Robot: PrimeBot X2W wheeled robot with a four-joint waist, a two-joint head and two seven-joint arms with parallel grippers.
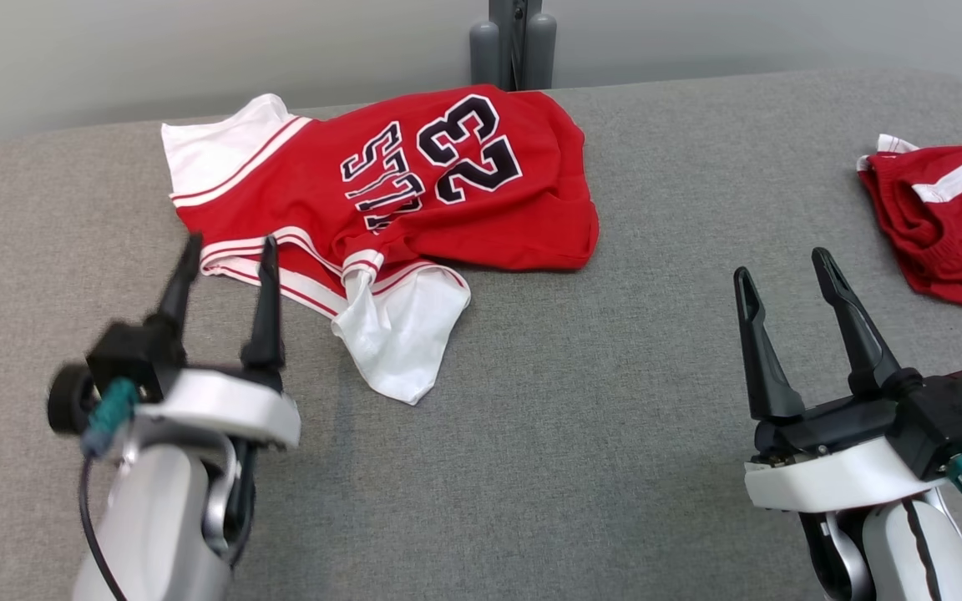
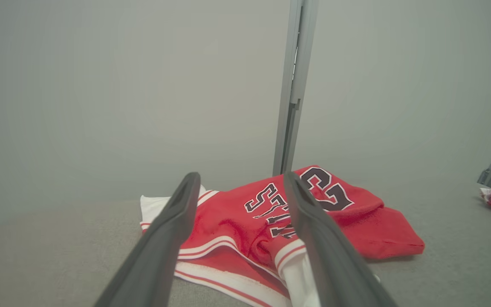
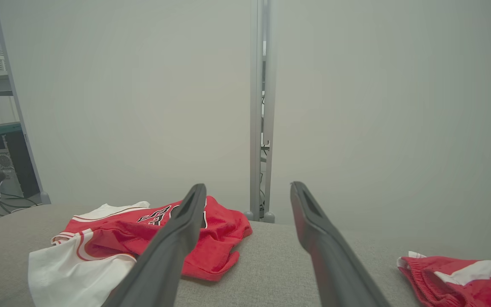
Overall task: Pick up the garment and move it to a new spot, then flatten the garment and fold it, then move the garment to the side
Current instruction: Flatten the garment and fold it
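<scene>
Head view: L gripper (image 1: 232,240), R gripper (image 1: 782,264) splayed, empty.

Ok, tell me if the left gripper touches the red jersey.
No. Head view: the left gripper overlaps the striped edge of the red jersey; it is well above the jersey.

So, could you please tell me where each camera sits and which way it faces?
Head view: on the head, looking forward and down at the jersey on the table; left gripper and right gripper show, open.
Left wrist view: on the left wrist, facing the jersey and wall along its own fingers.
Right wrist view: on the right wrist, facing the wall, between its own fingers.
Shared: all three show the jersey and a second red garment.
</scene>
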